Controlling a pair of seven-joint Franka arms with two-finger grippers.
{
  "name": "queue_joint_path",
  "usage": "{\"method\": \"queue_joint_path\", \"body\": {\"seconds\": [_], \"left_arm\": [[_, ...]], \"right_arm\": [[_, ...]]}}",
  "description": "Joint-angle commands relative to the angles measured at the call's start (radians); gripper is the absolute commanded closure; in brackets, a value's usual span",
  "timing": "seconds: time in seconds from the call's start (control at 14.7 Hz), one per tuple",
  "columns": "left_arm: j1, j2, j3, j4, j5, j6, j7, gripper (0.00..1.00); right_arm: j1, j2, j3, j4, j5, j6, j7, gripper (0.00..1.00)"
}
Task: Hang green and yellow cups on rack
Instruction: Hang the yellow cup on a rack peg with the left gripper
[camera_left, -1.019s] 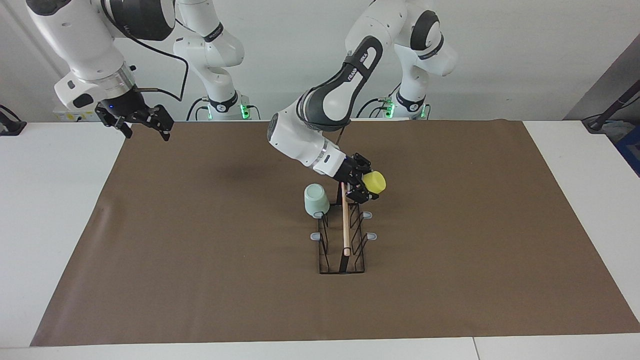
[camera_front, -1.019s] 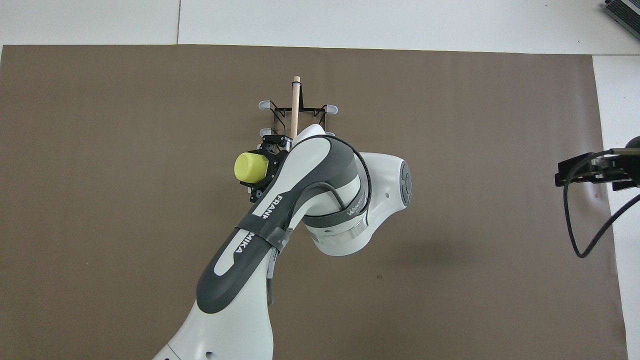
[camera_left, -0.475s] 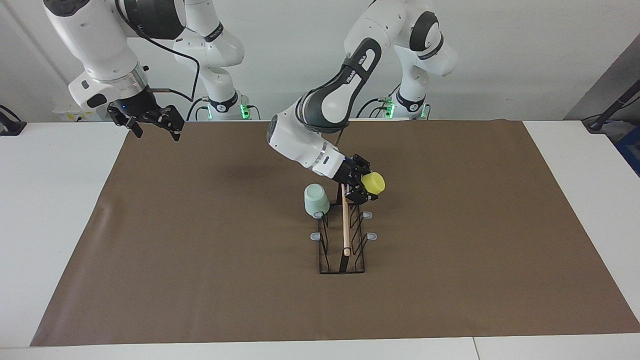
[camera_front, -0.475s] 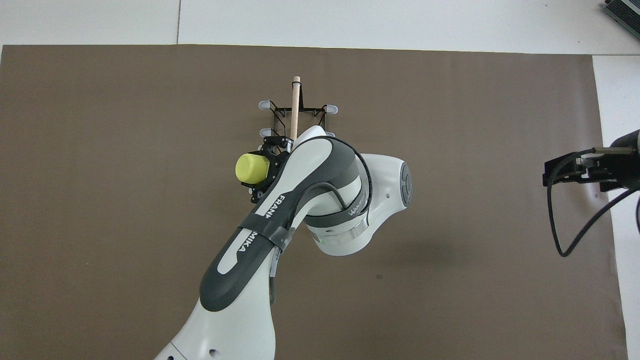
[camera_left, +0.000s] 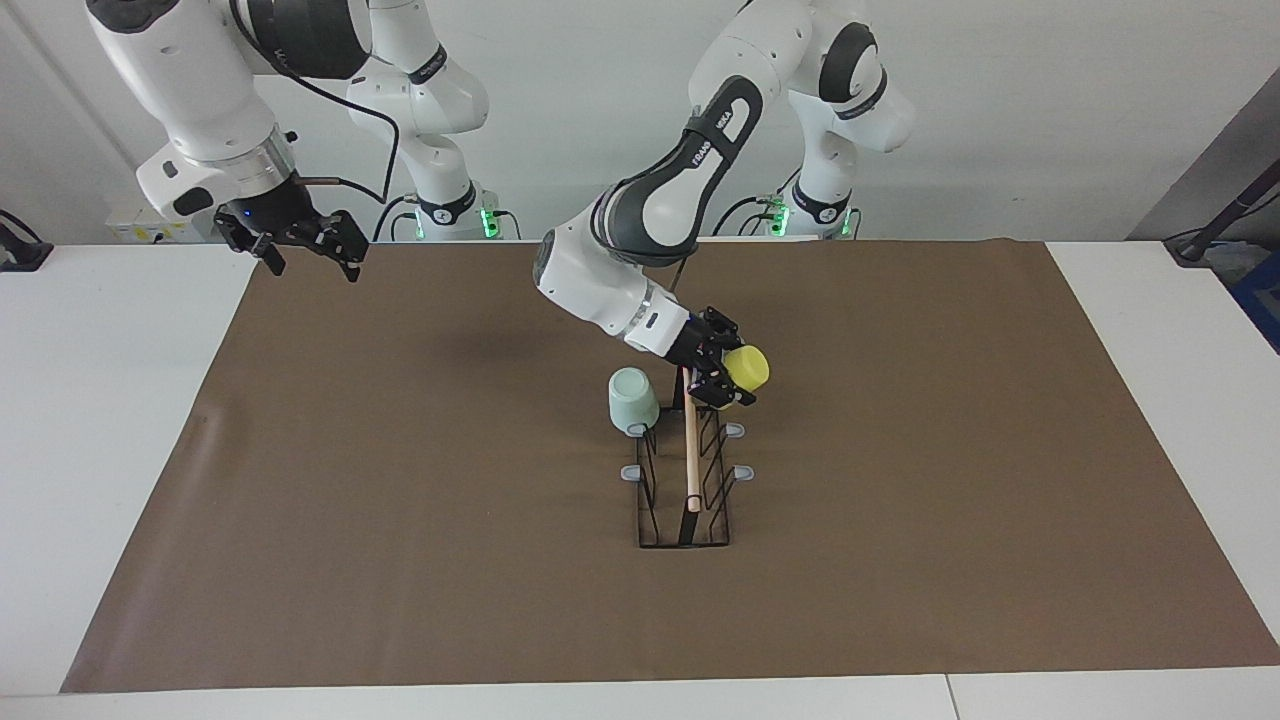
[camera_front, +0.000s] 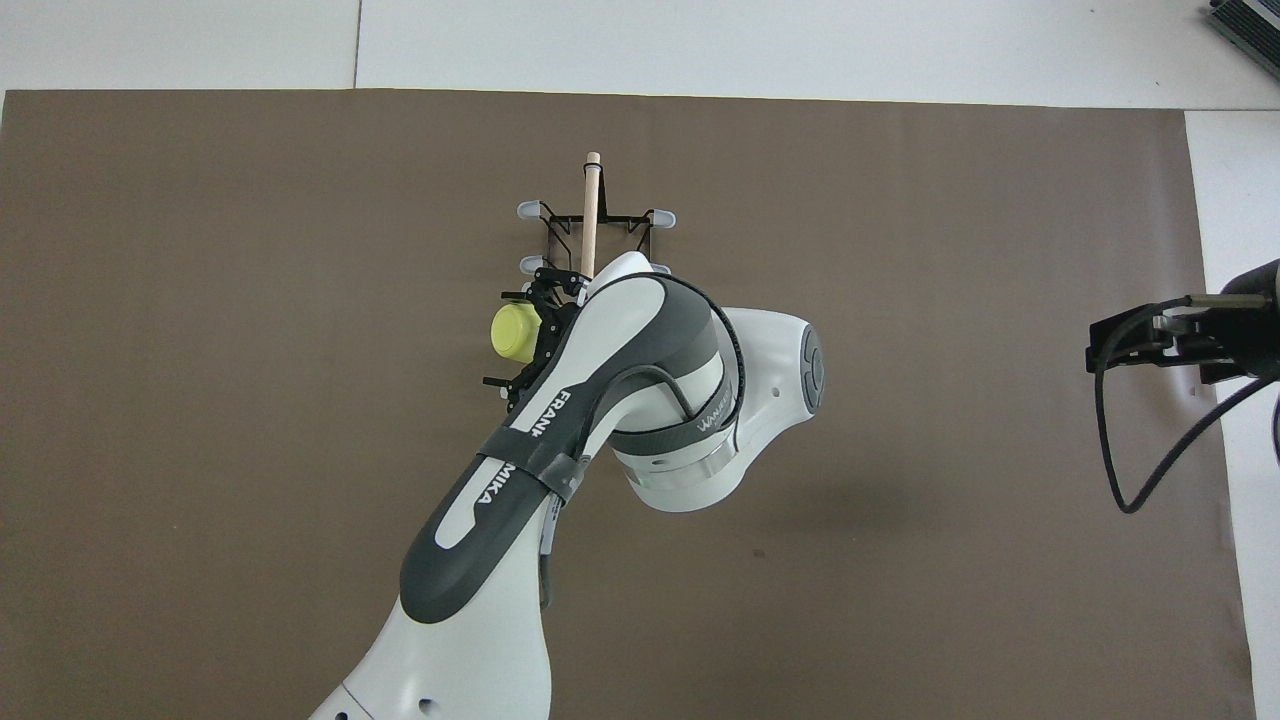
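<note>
The black wire rack (camera_left: 685, 490) with its wooden rod (camera_front: 590, 200) stands mid-table. A pale green cup (camera_left: 633, 400) hangs upside down on a prong at the rack's end nearest the robots, on the right arm's side. It is hidden under the left arm in the overhead view. The yellow cup (camera_left: 748, 368) (camera_front: 516, 332) sits tilted on the matching prong on the left arm's side. My left gripper (camera_left: 728, 368) (camera_front: 502, 338) is open, its fingers spread on either side of the yellow cup. My right gripper (camera_left: 300, 238) (camera_front: 1150, 335) waits open above the mat's corner by its base.
A brown mat (camera_left: 400, 500) covers most of the white table (camera_left: 100, 400). The rack's other grey-tipped prongs (camera_left: 630, 472) carry nothing. The left arm's forearm (camera_front: 620, 380) covers the near end of the rack from above.
My left gripper has opened off the yellow cup, which has settled closer to the rack. The right arm shifted slightly toward the table's middle, then held still.
</note>
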Motion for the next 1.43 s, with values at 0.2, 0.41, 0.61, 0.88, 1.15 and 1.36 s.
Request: {"method": "queue_joint_path", "body": {"seconds": [0.2,0.41,0.61,0.88,1.15,1.36], "left_arm": [[-0.014,0.001,0.013,0.004,0.004,-0.016,-0.009,0.0],[-0.011,-0.012,0.013,0.006,0.002,-0.024,0.003,0.0],[0.0,-0.08,0.008,-0.02,-0.005,-0.012,0.046,0.0],[0.026,-0.201,0.008,-0.126,-0.044,0.056,0.09,0.0],[0.119,-0.457,0.008,-0.347,-0.126,0.218,0.22,0.0],[0.217,-0.545,0.008,-0.416,-0.206,0.346,0.323,0.0]], "right_arm": [[-0.014,-0.011,0.004,-0.003,0.014,-0.002,0.011,0.0],[-0.014,-0.011,0.004,-0.003,0.014,0.001,0.012,0.0],[-0.013,-0.011,0.004,-0.003,0.014,0.001,0.014,0.0],[-0.01,-0.011,0.004,-0.003,0.014,0.002,0.016,0.0],[-0.008,-0.011,0.004,-0.003,0.014,0.002,0.017,0.0],[-0.005,-0.013,0.004,-0.008,0.012,0.002,0.012,0.0]]}}
